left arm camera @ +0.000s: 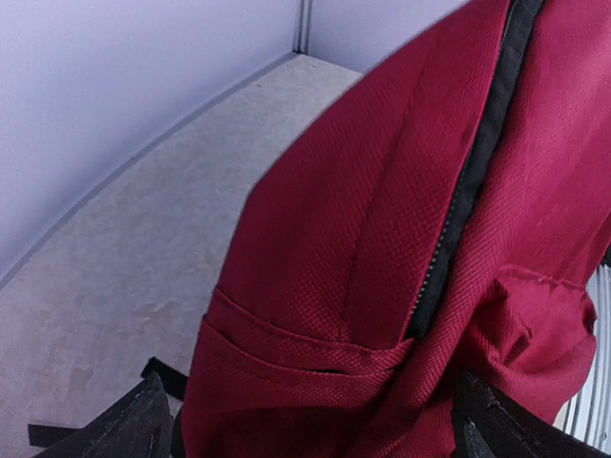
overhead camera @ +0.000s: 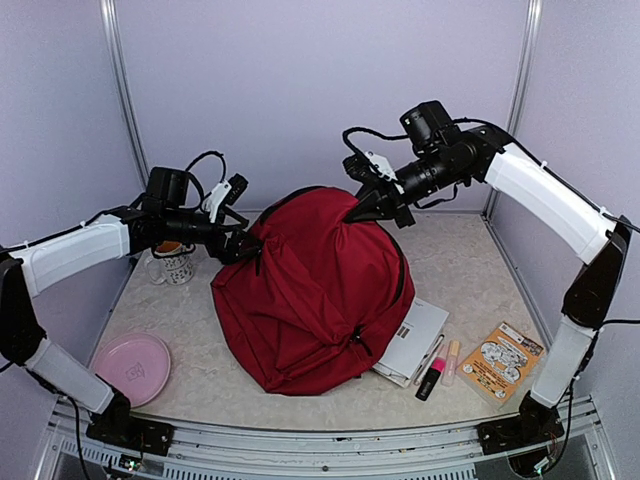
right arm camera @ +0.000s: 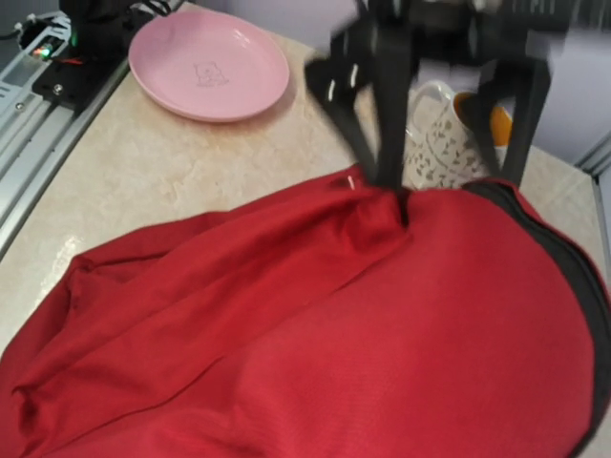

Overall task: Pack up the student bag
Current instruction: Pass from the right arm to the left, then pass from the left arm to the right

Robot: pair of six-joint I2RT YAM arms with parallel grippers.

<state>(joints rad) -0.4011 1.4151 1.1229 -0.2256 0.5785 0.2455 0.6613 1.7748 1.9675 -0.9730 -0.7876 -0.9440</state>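
The student bag (overhead camera: 310, 290), a large dark red backpack with a black zipper, stands as a dome in the middle of the table. My left gripper (overhead camera: 242, 247) is open around bunched fabric at its upper left edge. In the left wrist view the red fabric (left arm camera: 382, 239) fills the gap between my two black fingers (left arm camera: 134, 429). My right gripper (overhead camera: 368, 208) pinches the bag's top right. Its own fingers are hidden in the right wrist view, where the red fabric (right arm camera: 363, 324) fills the lower frame and the left gripper (right arm camera: 449, 181) shows across the bag.
A pink plate (overhead camera: 132, 367) lies at the front left and a patterned mug (overhead camera: 172, 263) stands behind the left gripper. A white notebook (overhead camera: 412, 340), a black-pink marker (overhead camera: 431, 378), a pale tube (overhead camera: 452, 362) and an orange booklet (overhead camera: 500, 360) lie to the bag's right.
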